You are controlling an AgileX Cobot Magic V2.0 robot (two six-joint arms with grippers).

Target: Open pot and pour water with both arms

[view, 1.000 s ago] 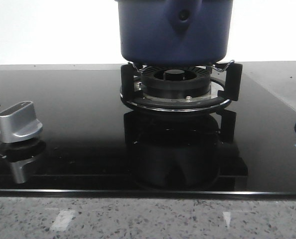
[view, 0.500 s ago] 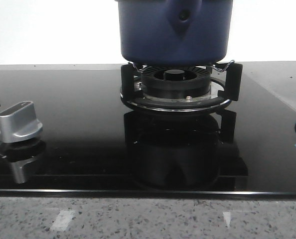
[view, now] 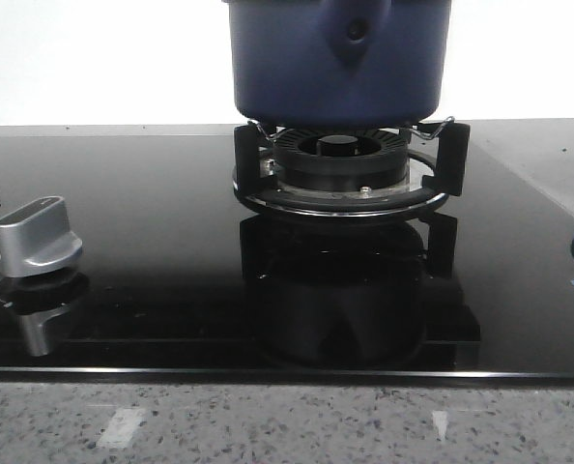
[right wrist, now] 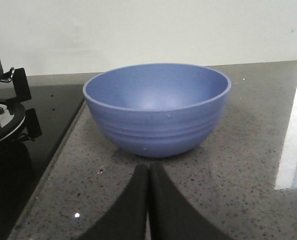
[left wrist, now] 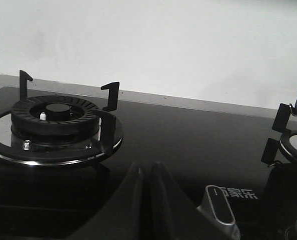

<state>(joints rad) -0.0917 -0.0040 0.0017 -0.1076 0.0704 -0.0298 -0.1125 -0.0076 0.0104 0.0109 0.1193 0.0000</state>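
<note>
From the front I see the pot (view: 337, 60) sitting on the black burner ring (view: 343, 172), its handle mount with the round hole facing me; its top is cut off by the frame, so I cannot tell about a lid. The burner stands on the glossy black hob (view: 152, 251), and a silver knob (view: 36, 237) lies well to the left of the burner, nearer the speckled worktop (view: 268, 425) edge.

My left fingers (left wrist: 146, 200) are pressed together, holding nothing, low over the hob beside a second, bare burner (left wrist: 56, 120) (the knob (left wrist: 219, 212) shows just beside them here).

My right fingers (right wrist: 148, 205) are likewise pressed together and empty, low over the grey worktop, pointing at a blue bowl (right wrist: 157, 107) that stands upright on the worktop, apart from the burner's right side.
</note>
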